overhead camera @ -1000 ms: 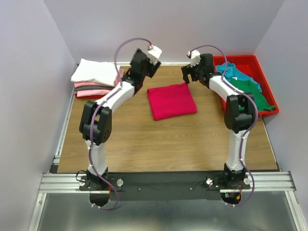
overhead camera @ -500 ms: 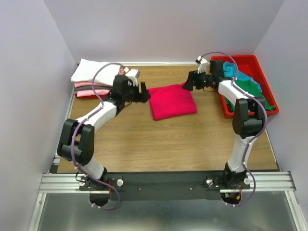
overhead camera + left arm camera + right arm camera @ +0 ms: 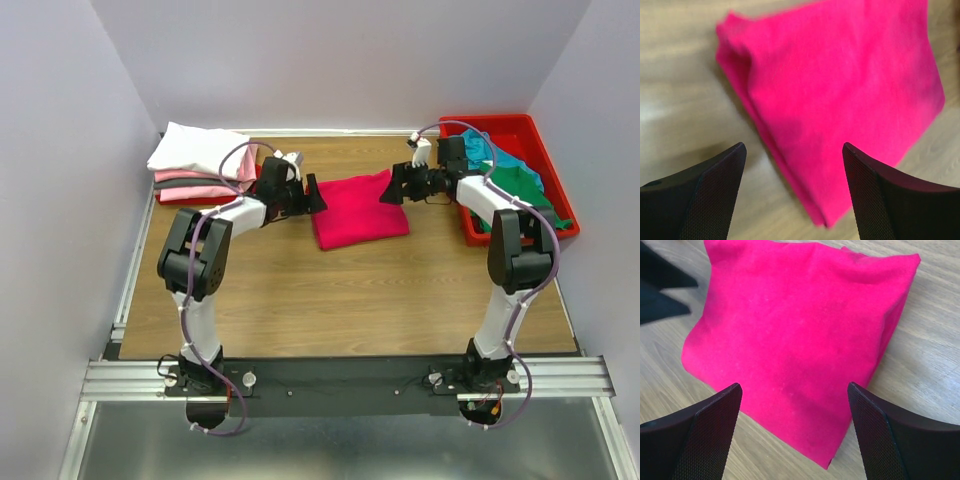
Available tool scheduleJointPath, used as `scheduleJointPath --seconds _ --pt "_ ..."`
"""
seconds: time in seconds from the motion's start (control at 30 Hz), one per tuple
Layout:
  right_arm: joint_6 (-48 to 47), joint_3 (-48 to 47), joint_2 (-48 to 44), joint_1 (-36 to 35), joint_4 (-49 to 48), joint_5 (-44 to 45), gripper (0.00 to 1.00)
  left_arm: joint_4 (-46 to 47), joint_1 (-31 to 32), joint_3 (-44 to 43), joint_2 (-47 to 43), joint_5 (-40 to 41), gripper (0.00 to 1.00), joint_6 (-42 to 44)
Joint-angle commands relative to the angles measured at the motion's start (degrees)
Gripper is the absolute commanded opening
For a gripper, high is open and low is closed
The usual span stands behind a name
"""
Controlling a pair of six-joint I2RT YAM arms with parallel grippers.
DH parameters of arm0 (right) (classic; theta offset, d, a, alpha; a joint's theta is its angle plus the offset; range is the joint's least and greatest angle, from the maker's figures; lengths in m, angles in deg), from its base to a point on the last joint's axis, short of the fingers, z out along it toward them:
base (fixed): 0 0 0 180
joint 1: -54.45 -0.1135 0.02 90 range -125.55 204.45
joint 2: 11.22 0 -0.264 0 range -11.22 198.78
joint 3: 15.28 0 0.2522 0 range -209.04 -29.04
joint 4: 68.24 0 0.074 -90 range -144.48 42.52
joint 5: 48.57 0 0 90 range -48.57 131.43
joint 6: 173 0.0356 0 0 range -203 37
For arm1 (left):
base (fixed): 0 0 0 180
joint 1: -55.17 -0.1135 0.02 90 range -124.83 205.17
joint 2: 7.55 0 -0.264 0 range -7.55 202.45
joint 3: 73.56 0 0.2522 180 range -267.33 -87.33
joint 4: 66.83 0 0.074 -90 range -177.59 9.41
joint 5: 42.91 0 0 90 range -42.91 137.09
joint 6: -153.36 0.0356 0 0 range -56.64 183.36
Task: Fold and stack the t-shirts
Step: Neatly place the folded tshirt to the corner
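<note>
In your left wrist view the crimson t-shirt [image 3: 840, 85] was blurred and cut off at the top edge. From above, your right arm [image 3: 520, 255] hid part of the t-shirts [image 3: 528, 188] in the tray [image 3: 500, 120].

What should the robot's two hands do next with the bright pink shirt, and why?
Probably both should ease in and pinch the folded crimson t-shirt at its side edges. The left gripper and right gripper sit open on either side of it, holding nothing. It looks ready to go onto the stack of folded shirts at far left.
</note>
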State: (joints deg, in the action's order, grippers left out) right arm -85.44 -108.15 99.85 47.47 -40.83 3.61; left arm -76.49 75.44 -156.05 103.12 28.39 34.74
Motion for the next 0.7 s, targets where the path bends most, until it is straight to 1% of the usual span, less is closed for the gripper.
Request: scheduleJointPath --seconds 0.0,0.07,0.1,0.13,0.2,0.3,0.5,0.67 --pt "0.33 0.89 1.79 0.65 1.20 -1.55 0.92 -4.00 -0.14 -8.75 5.86 3.66 0.85 0.40" --pt "0.50 0.98 1.79 1.09 1.03 -1.99 0.92 -7.25 -0.32 -12.64 9.97 3.84 0.85 1.46" --pt "0.50 0.98 1.70 1.27 1.12 -2.17 0.92 -9.79 -0.50 -16.40 11.31 3.32 0.85 1.99" --pt "0.59 1.06 1.78 1.44 1.12 -2.51 0.92 -11.29 -0.67 -18.35 13.93 3.32 0.85 3.38" --pt "0.68 1.06 1.96 1.80 1.03 -3.04 0.92 -16.02 -0.67 -23.35 16.14 3.40 0.85 4.80" --pt "0.85 0.89 2.49 2.06 1.12 -3.57 0.92 -20.69 -1.20 -27.84 19.48 4.46 0.85 5.94" --pt "1.03 0.62 3.19 1.97 1.12 -2.61 0.92 -28.70 -1.46 -34.97 24.59 5.60 0.85 3.75" --pt "1.82 0.28 4.24 1.97 1.12 0.29 0.92 -30.73 -1.03 -35.51 25.21 5.69 0.85 4.19"
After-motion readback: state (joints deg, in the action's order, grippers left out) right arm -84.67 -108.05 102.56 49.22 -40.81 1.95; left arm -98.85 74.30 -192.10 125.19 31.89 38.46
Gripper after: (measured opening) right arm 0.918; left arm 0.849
